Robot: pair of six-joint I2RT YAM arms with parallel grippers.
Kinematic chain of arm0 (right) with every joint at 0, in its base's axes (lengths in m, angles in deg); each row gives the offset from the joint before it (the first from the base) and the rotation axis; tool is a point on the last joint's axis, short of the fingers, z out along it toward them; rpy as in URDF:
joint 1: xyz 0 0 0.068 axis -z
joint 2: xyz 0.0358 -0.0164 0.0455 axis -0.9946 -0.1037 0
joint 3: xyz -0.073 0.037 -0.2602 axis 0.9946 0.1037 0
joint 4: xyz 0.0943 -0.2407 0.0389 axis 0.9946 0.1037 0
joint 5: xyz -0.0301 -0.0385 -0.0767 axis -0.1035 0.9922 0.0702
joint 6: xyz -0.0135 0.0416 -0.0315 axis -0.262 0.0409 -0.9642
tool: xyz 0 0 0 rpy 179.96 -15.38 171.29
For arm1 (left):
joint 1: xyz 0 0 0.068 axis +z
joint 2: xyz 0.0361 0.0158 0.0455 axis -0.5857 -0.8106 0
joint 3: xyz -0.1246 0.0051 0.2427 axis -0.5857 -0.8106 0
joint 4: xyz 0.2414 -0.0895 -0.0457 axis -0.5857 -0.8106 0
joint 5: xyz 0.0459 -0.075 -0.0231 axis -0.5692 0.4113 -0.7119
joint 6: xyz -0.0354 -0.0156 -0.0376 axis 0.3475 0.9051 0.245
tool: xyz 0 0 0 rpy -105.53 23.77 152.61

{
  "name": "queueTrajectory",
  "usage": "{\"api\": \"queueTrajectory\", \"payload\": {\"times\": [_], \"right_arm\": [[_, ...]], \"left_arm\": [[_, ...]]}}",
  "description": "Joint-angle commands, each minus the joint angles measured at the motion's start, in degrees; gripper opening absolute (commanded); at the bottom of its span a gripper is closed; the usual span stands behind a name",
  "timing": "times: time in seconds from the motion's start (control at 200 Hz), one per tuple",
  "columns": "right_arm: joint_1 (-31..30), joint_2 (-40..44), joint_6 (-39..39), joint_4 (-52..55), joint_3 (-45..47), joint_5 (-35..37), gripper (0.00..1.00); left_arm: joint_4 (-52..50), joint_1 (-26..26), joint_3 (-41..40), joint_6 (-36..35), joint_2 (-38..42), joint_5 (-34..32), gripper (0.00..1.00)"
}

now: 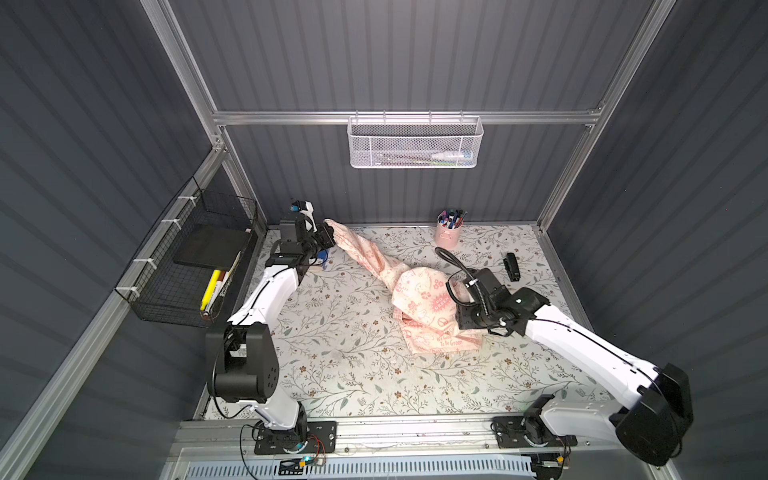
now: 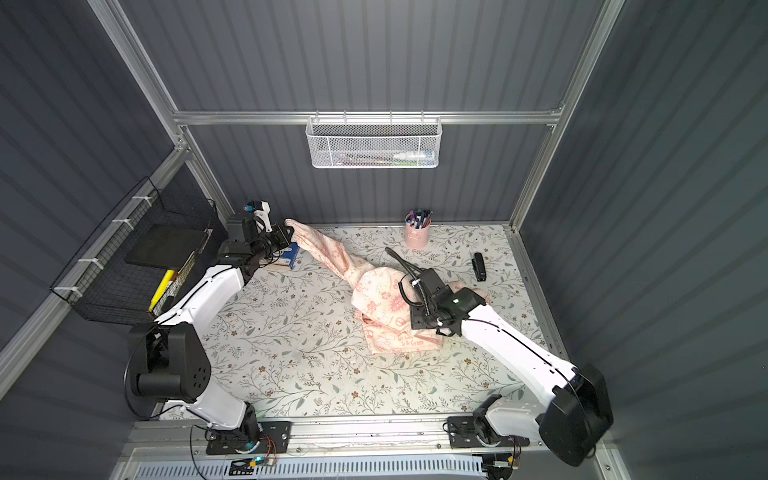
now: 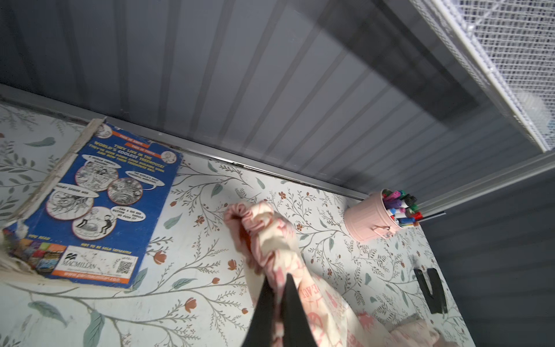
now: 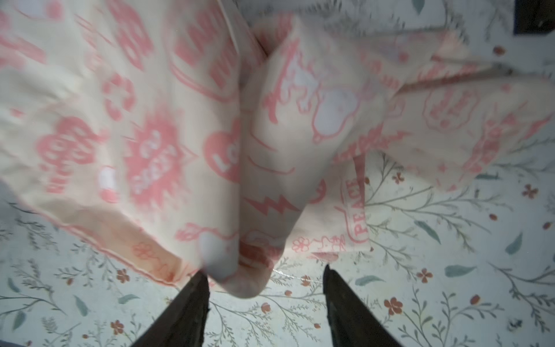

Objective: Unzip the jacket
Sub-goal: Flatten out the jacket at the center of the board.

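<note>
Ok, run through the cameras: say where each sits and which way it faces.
Top views: high over the front edge, looking down toward the back wall; left arm and right arm show.
Left wrist: on the left arm, facing the back wall; left gripper shut on the jacket; book, pen cup visible.
Right wrist: on the right arm, facing down at jacket and table; right gripper open.
Shared: jacket in all; pen cup in top and left wrist views.

the left arm (image 1: 270,291) is extended toward the far left corner, wrist raised, and the left gripper (image 3: 277,297) is clamped on a sleeve end of the jacket (image 3: 261,228). the right arm (image 1: 582,345) is reached inward, and the right gripper (image 4: 264,273) is held low with jaws spread apart.
</note>
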Motion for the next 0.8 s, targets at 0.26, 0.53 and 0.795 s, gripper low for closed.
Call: {"api": "queueTrajectory", "payload": {"times": [0.26,0.53,0.795], "right_arm": [[0.9,-21.0,-9.6,-0.3,-26.5,-5.6,0.78],[1.0,-46.8,-13.9,22.7,-58.1,-5.7,0.86],[-0.6,-57.3,-25.7,35.5,-71.5,-0.3,0.85]], "left_arm": [[6.6,0.4,-5.4,-0.7,5.8,6.4,0.00],[7.2,0.4,-7.6,0.1,8.2,6.7,0.00],[6.2,0.4,-7.3,-0.6,8.2,6.7,0.00]]}}
